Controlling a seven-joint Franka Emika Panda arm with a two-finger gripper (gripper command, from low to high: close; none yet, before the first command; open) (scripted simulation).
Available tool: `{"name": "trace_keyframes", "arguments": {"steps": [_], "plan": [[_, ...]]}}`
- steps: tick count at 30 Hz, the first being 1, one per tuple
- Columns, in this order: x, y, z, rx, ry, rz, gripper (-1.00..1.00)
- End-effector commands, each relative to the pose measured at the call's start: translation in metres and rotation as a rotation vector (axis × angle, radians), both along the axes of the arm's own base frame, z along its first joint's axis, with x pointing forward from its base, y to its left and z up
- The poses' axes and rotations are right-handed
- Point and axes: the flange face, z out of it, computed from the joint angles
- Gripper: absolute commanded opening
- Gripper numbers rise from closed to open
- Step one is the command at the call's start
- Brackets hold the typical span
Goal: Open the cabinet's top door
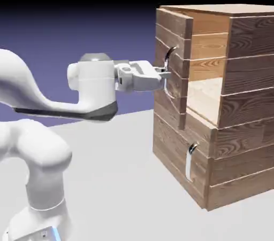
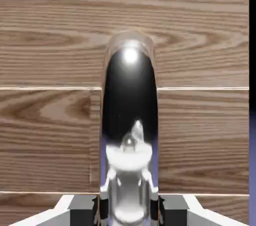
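The pincer [image 1: 165, 74] is closed on the handle [image 1: 170, 55] of the top door [image 1: 173, 31], one finger on each side of the curved bar, partway down its length. The grip looks settled, and the door stands ajar: its free edge is swung out from the cabinet's near upright edge, and pale inner boards show through the gap. So grasping is done and opening is under way; what is left, I judge, is to widen the swing, the hand following the handle round in an arc. A slip along the smooth bar is the likely risk.

The handle is a bowed strip of polished metal, mirror-bright, with dark and white reflections running down it. Around it the door is flat brown planking laid level, with wavy grain and thin pale seams; it hangs on the upper part of the cabinet's front, its top edge near the cabinet's top front edge.

Farther out, the cabinet [image 1: 251, 111] is a tall box of the same darker planks, lighter and yellower inside. Below, the lower door [image 1: 176, 152] sits flush and shut, its smaller silver handle [image 1: 189, 165] close to the cabinet's near bottom corner. The arm [image 1: 96, 90] is smooth, rounded white casing.
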Motion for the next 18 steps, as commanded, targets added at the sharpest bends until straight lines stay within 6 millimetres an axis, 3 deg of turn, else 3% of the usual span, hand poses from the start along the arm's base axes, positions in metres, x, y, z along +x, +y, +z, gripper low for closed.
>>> {"name": "trace_keyframes", "arguments": {"steps": [1, 18], "plan": [[-0.005, 0.004, 0.000, 0.001, 0.000, -0.018, -1.00], [-0.072, 0.079, 0.000, 0.001, 0.000, -0.281, -1.00]]}}
